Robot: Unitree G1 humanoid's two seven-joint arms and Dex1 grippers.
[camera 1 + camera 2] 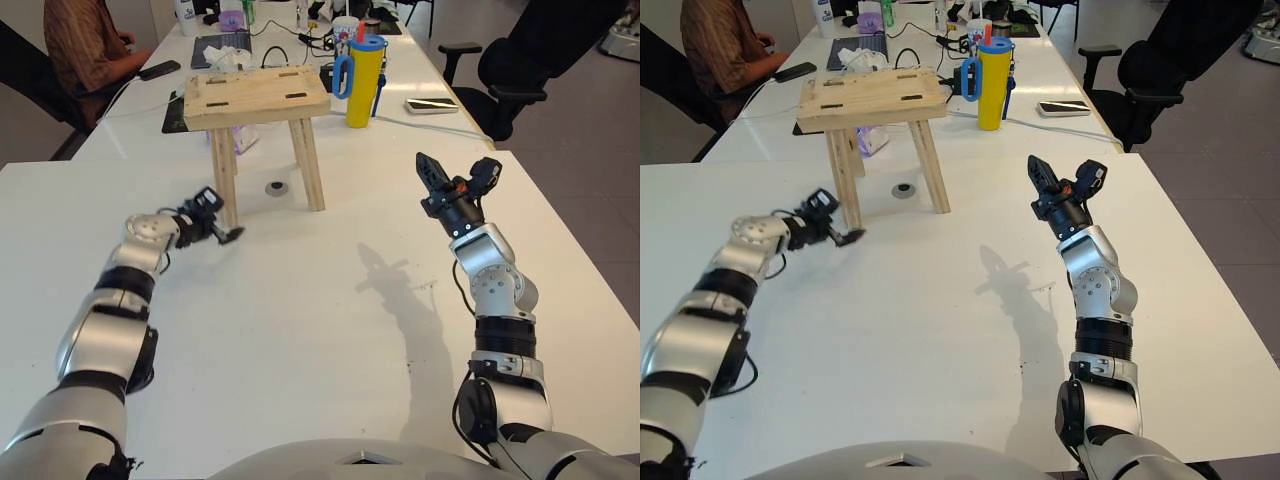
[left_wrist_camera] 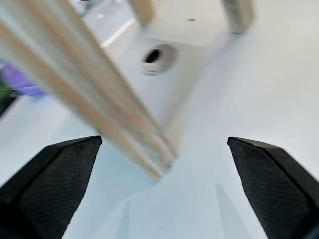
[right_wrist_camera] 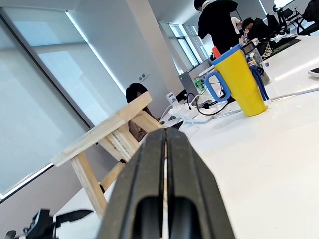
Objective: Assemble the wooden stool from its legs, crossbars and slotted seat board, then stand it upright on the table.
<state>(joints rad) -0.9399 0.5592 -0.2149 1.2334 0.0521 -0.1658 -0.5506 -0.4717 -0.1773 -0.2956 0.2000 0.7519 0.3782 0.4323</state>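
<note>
Now, at centre left, the left end effector (image 1: 838, 220) lies released, fingers spread beside the front leg of the pale wooden stool (image 1: 256, 95). The stool stands assembled and upright on the white worktop (image 1: 300, 330). Right of centre, the right end effector (image 1: 428, 172) is clenched empty, raised clear, likely avoiding a knock.

stool leg (image 2: 94, 94) blurred close up, upper part cut off

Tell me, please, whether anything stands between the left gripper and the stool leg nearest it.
Nothing visible does. The open left gripper is low beside that leg, only bare table between them. The small ring lies aside, under the stool.
</note>
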